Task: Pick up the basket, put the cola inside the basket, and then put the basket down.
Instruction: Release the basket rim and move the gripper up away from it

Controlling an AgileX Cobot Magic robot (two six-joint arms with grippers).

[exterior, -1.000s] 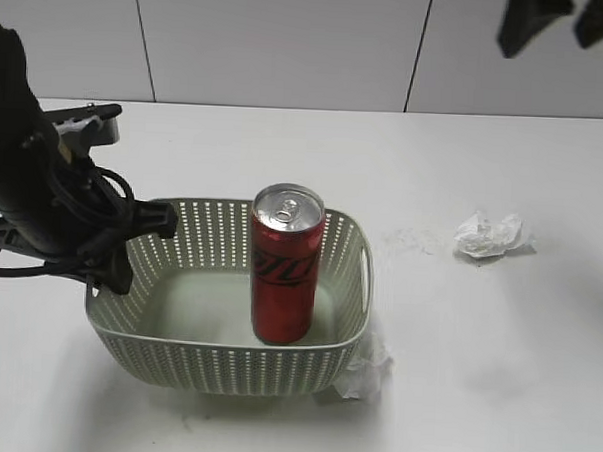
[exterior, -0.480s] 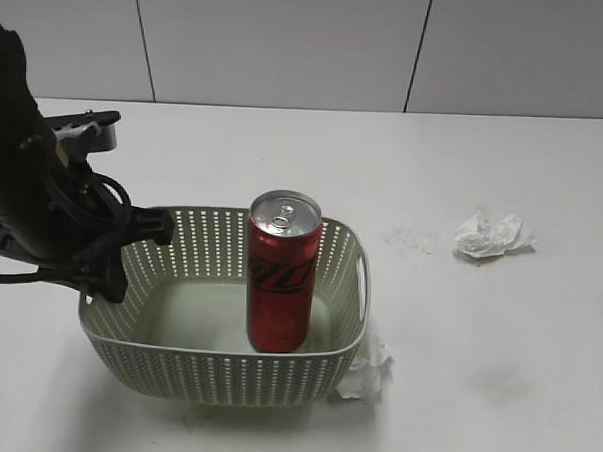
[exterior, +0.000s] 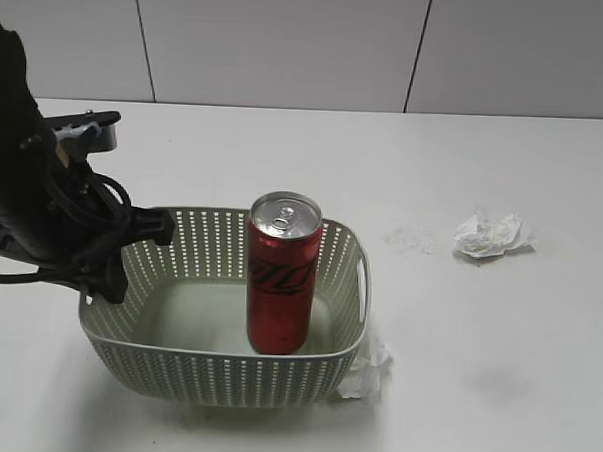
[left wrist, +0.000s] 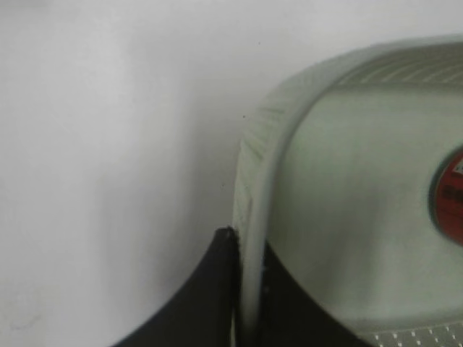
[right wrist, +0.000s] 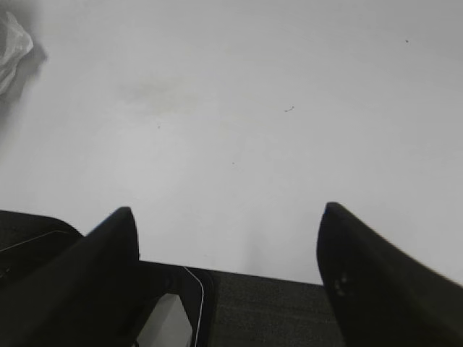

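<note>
The basket [exterior: 225, 368] sits toward the front-left part of the bench [exterior: 494, 395], and the cola [exterior: 280, 273] stands upright inside it, a bit right of the basket's middle, silver top poking up above the rim. A crumpled bit of white paper [exterior: 367, 369] lies right against the basket's front-right corner. The left hand [exterior: 114, 268] is pinching the basket's left rim — in the left wrist view the wall [left wrist: 249, 238] runs straight between the two dark fingers [left wrist: 210, 289], one outside, one inside, and a sliver of the red can shows at the right edge. Further back toward the right edge there's another wad of tissue [exterior: 493, 235], well apart from the basket. The right hand [right wrist: 228, 249] only shows in its own wrist view — fingers spread wide over bare bench, nothing between them.
</note>
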